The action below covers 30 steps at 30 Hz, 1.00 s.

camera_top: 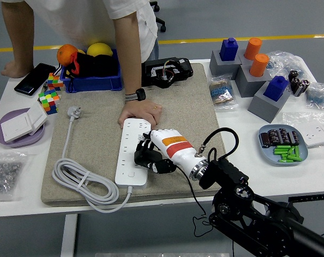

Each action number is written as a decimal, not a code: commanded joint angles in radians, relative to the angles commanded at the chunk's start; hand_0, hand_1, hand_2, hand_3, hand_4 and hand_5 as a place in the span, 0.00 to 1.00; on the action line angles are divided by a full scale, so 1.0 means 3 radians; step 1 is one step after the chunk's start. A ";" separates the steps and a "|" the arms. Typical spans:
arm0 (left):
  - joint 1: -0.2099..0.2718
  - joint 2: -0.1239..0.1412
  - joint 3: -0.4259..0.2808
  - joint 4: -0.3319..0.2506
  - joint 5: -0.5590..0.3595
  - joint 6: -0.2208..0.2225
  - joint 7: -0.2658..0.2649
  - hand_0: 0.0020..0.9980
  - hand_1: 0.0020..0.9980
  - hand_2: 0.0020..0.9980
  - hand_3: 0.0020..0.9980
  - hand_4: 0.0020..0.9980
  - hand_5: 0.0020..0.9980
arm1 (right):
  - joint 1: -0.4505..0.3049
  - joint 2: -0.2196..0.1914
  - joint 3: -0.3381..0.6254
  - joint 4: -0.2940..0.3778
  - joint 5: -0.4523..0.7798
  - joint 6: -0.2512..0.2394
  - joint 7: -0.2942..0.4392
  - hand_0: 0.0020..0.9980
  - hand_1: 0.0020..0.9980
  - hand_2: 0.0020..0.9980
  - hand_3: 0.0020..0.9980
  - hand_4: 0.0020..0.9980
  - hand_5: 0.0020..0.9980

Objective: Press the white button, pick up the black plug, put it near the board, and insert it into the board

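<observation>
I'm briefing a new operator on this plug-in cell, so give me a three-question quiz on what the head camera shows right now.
1. True or false: the right hand is over the right edge of the white power strip, its fingers curled around something black.
2. What steadies the strip's far end? A) a person's hand B) the blue bin C) nothing
3. Fill in: the strip's own white plug lies on the ____ mat, unplugged.

Key: 1 true; 2 A; 3 beige. The black item is presumably the black plug; the fingers mostly hide it.
</observation>
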 joint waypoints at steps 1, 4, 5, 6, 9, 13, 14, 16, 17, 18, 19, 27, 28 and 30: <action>0.0000 0.0000 0.0000 0.0000 0.0001 0.0000 0.0000 0.65 0.64 0.63 0.67 0.51 0.09 | 0.0000 0.0001 -0.0004 0.0002 0.0004 0.0000 0.0001 0.39 0.45 0.49 0.52 0.83 0.00; 0.0001 0.0001 -0.0006 0.0000 0.0005 -0.0001 0.0001 0.65 0.64 0.63 0.67 0.51 0.09 | 0.0004 0.0006 -0.0022 0.0009 0.0016 -0.0002 0.0006 0.39 0.45 0.49 0.52 0.83 0.00; 0.0001 0.0002 -0.0006 0.0000 0.0006 -0.0001 0.0000 0.65 0.64 0.63 0.67 0.51 0.09 | 0.0007 0.0007 -0.0027 0.0011 0.0019 -0.0001 0.0007 0.38 0.45 0.49 0.52 0.84 0.00; 0.0000 0.0002 -0.0007 0.0000 0.0007 0.0000 0.0000 0.65 0.64 0.63 0.67 0.51 0.09 | 0.0011 0.0007 -0.0035 0.0014 0.0023 -0.0001 0.0008 0.38 0.45 0.49 0.52 0.84 0.00; -0.0002 0.0003 -0.0010 0.0000 0.0013 0.0000 -0.0001 0.65 0.64 0.63 0.67 0.51 0.09 | 0.0021 0.0007 -0.0051 0.0023 0.0041 0.0001 0.0011 0.38 0.45 0.49 0.52 0.84 0.00; -0.0003 0.0004 -0.0014 0.0000 0.0014 0.0001 -0.0002 0.65 0.64 0.63 0.67 0.51 0.10 | 0.0034 0.0007 -0.0071 0.0022 0.0071 0.0005 0.0018 0.37 0.45 0.49 0.52 0.84 0.00; -0.0003 0.0003 -0.0015 0.0000 0.0016 0.0002 -0.0002 0.65 0.64 0.63 0.67 0.51 0.10 | 0.0036 0.0007 -0.0074 0.0022 0.0075 0.0005 0.0018 0.37 0.45 0.49 0.52 0.84 0.00; -0.0006 0.0002 -0.0018 0.0000 0.0019 0.0002 -0.0001 0.65 0.64 0.63 0.67 0.51 0.10 | 0.0045 0.0007 -0.0090 0.0028 0.0089 0.0003 0.0025 0.37 0.45 0.49 0.52 0.84 0.00; -0.0006 0.0002 -0.0019 0.0000 0.0020 0.0002 -0.0002 0.65 0.64 0.63 0.67 0.51 0.09 | 0.0047 0.0007 -0.0097 0.0029 0.0094 0.0001 0.0030 0.38 0.44 0.49 0.52 0.84 0.00; -0.0006 0.0002 -0.0021 0.0000 0.0021 0.0002 -0.0002 0.65 0.64 0.63 0.67 0.51 0.09 | 0.0051 0.0007 -0.0105 0.0027 0.0102 -0.0001 0.0035 0.38 0.44 0.49 0.52 0.84 0.00; -0.0006 0.0002 -0.0022 0.0000 0.0022 0.0002 -0.0001 0.65 0.64 0.63 0.67 0.51 0.09 | 0.0056 0.0007 -0.0118 0.0021 0.0115 -0.0005 0.0043 0.38 0.44 0.49 0.52 0.84 0.00; -0.0010 0.0002 -0.0034 0.0000 0.0036 0.0000 0.0002 0.65 0.64 0.63 0.67 0.51 0.09 | 0.0097 0.0007 -0.0171 -0.0045 0.0167 -0.0030 0.0093 0.38 0.44 0.49 0.52 0.84 0.00; -0.0010 0.0002 -0.0036 0.0000 0.0036 0.0000 0.0002 0.65 0.64 0.63 0.67 0.51 0.09 | 0.0104 0.0007 -0.0174 -0.0055 0.0173 -0.0035 0.0102 0.38 0.44 0.49 0.52 0.84 0.00; -0.0012 0.0000 -0.0050 0.0000 0.0049 0.0002 0.0002 0.65 0.64 0.63 0.67 0.51 0.09 | 0.0123 0.0007 -0.0176 -0.0074 0.0181 -0.0041 0.0113 0.38 0.44 0.49 0.51 0.84 0.00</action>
